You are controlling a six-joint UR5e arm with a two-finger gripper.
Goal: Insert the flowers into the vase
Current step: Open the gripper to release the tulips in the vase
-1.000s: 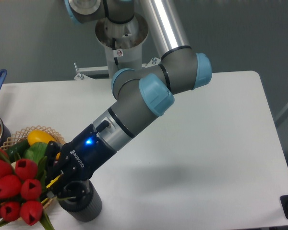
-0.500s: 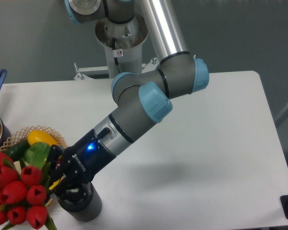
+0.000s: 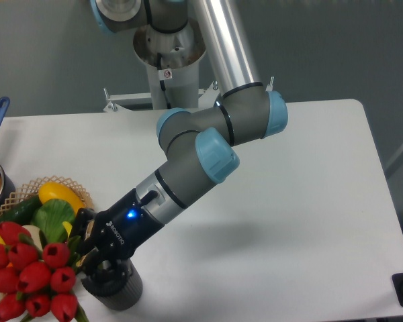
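We see our claw (image 3: pixel 87 258) clenched on the stems of the flowers (image 3: pixel 35 282), whose red heads hang tilted at the lower left, just beside the vase (image 3: pixel 114 287) standing near the surface's (image 3: pixel 289 221) front edge.

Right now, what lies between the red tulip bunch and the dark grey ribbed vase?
In the fixed camera view, only the black two-finger gripper, holding the red tulip bunch just above the dark grey ribbed vase.
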